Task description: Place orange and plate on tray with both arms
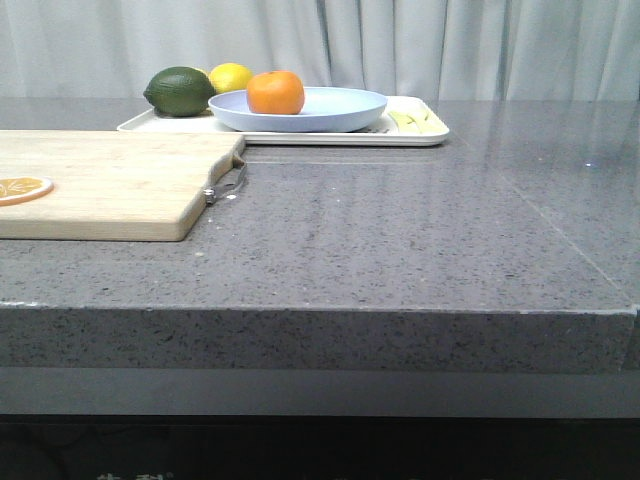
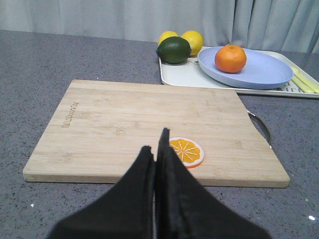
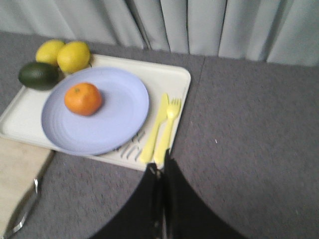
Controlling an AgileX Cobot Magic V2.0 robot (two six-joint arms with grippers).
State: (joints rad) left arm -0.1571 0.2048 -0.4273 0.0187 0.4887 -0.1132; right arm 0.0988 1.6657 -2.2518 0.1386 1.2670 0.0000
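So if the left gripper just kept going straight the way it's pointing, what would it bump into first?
Most likely the avocado or the tray end behind the wooden cutting board: the left gripper, fingers shut, points nearly level over the board toward them. Its height over the board is hard to judge, so it might pass above.

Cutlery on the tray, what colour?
Pale yellow: the knife and fork beside the plate. Clearest in the right wrist view.

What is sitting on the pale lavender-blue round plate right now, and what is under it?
Only the whole bright orange sits on the pale lavender-blue round plate. The plate rests on the cream-white rectangular tray. The tray surface directly beneath it is covered, so anything there cannot be seen.
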